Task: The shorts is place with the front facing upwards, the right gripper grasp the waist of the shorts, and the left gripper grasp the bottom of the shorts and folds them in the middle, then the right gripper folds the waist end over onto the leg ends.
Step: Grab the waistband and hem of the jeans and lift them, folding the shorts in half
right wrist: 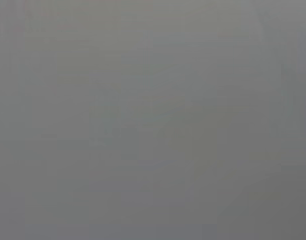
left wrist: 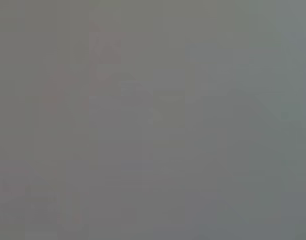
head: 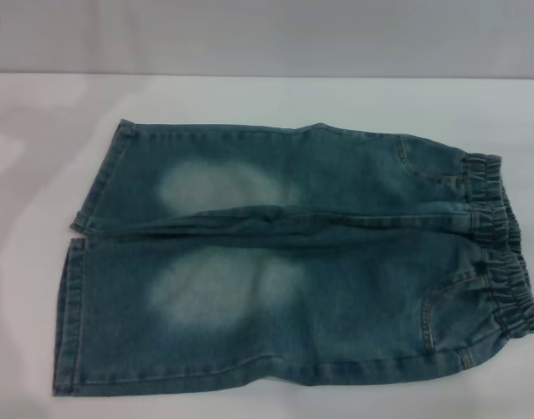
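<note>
Lying flat on the white table [head: 276,96], shorts [head: 293,262] unfolded, waist end [head: 498,244] rightward.

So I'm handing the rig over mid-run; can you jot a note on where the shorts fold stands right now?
Neither claw shows in any view; both wrist views are blank grey.
The shorts lie flat and unfolded on the white table, waist end toward the robot's right, leg ends toward its left.
Done: nothing yet.
Left: grasp the waist and hems, fold in the middle, then fold the waist end over onto the leg ends.
</note>
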